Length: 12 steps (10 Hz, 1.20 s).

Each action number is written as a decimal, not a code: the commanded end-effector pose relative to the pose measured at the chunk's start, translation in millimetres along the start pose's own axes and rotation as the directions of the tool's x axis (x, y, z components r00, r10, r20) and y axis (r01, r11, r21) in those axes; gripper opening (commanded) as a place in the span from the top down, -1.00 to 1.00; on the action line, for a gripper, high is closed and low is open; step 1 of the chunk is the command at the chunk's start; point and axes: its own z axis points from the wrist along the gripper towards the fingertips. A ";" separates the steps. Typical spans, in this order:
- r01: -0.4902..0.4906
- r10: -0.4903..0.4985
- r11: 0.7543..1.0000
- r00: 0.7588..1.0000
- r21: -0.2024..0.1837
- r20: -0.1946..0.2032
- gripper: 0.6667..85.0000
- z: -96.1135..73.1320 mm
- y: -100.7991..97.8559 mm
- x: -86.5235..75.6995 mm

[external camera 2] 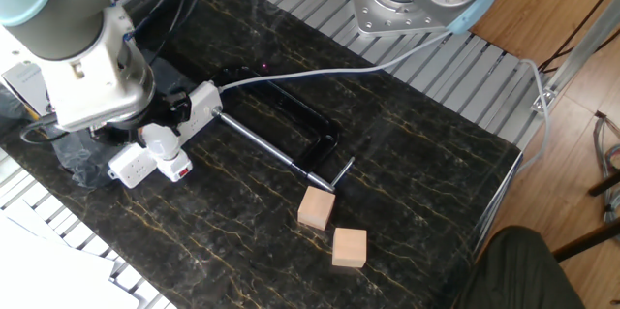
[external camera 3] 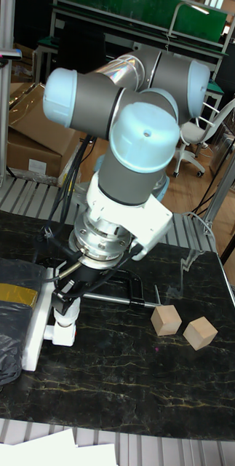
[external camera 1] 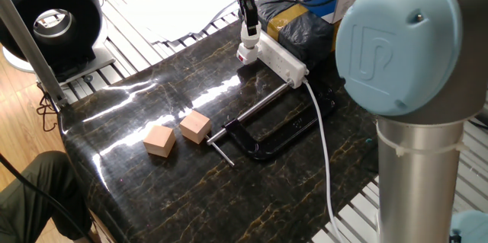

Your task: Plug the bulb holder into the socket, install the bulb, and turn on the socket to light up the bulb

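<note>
We find the gripper (external camera 1: 247, 34) fingers (external camera 3: 64, 298) closed on the bulb (external camera 2: 154, 136) | directly beneath them the bulb sits in the bulb holder (external camera 2: 174, 166), plugged in near the socket's (external camera 1: 280, 58) middle | black clamp (external camera 1: 263, 132) well apart | two wooden cubes (external camera 1: 177, 134) farther off on the desk (external camera 1: 152, 197).

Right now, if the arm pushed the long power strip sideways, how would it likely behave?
The socket looks like a rigid plastic bar, so it would probably slide as one piece on the glossy tabletop. Its thick cable would likely drag and swing it. The bulb holder seems to sit near the middle, perhaps adding little leverage.
</note>
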 end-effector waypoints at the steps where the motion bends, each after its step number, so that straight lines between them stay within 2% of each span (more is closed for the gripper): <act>1: -0.102 0.103 0.994 0.995 -0.029 0.010 0.99 -1.9 5.2 -8.1; 4: -0.178 0.179 0.983 0.984 -0.043 0.019 0.99 -0.8 5.8 -14.8; 6: -0.234 0.236 0.969 0.972 -0.074 0.020 0.99 0.2 12.0 -18.6; 8: -0.273 0.275 0.958 0.961 -0.082 0.011 0.99 1.5 13.5 -18.5; 10: -0.305 0.306 0.949 0.952 -0.072 -0.007 0.99 3.2 11.1 -15.2; 12: -0.359 0.359 0.930 0.933 -0.075 -0.018 0.99 1.7 11.2 -17.8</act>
